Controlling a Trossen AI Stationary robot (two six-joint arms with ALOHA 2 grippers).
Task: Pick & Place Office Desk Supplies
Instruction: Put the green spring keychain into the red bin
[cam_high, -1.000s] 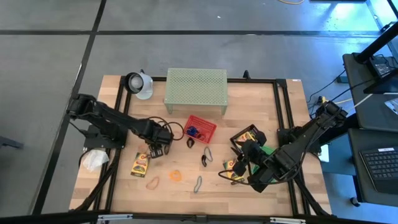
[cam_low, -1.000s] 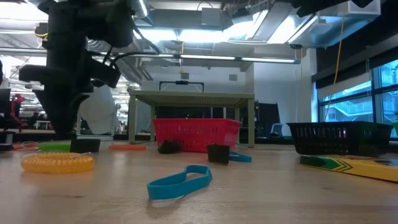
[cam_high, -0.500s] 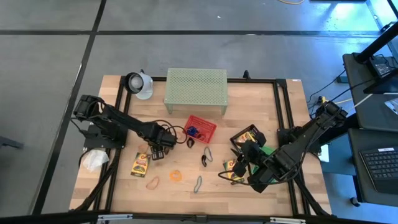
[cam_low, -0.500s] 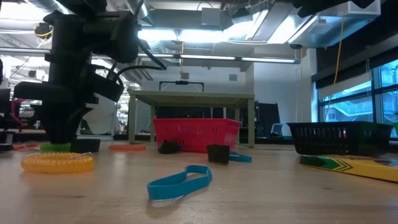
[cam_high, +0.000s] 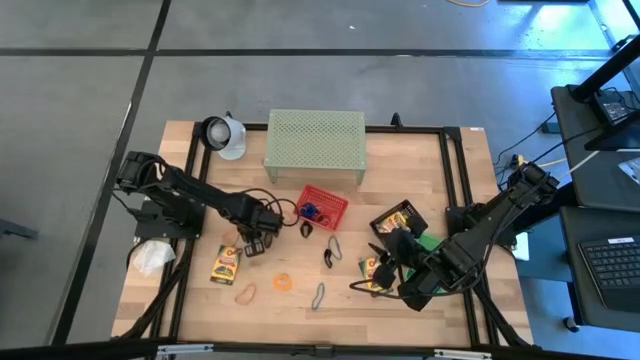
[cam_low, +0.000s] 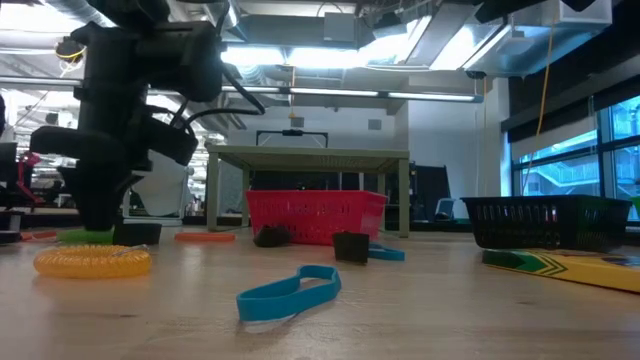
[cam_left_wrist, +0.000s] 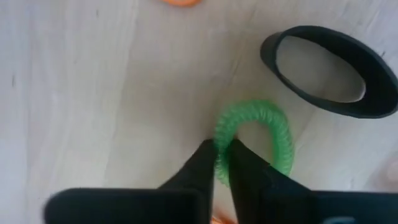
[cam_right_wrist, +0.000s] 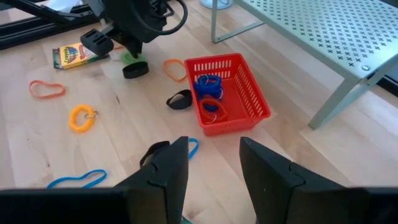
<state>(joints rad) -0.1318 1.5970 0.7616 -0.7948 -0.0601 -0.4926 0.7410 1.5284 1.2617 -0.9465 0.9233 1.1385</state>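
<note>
Pinching one side of the green coil loop (cam_left_wrist: 268, 127), the left gripper (cam_left_wrist: 219, 163) had clamped something light and springy, while the right gripper (cam_right_wrist: 214, 163) waited unclenched.

Green coil (cam_left_wrist: 268, 134): near end hidden between left gripper (cam_left_wrist: 221, 163) fingers.
Black loop (cam_left_wrist: 328, 70): one end cut off by picture edge.
Orange item (cam_left_wrist: 181, 2): mostly cropped, kind unclear.
Red basket (cam_right_wrist: 227, 91): contents tangled; count unclear.
Crayon box (cam_low: 565, 264): cut off at edge.

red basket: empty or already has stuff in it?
Not empty. The red basket holds blue loops and an orange loop, per the right wrist view.
</note>
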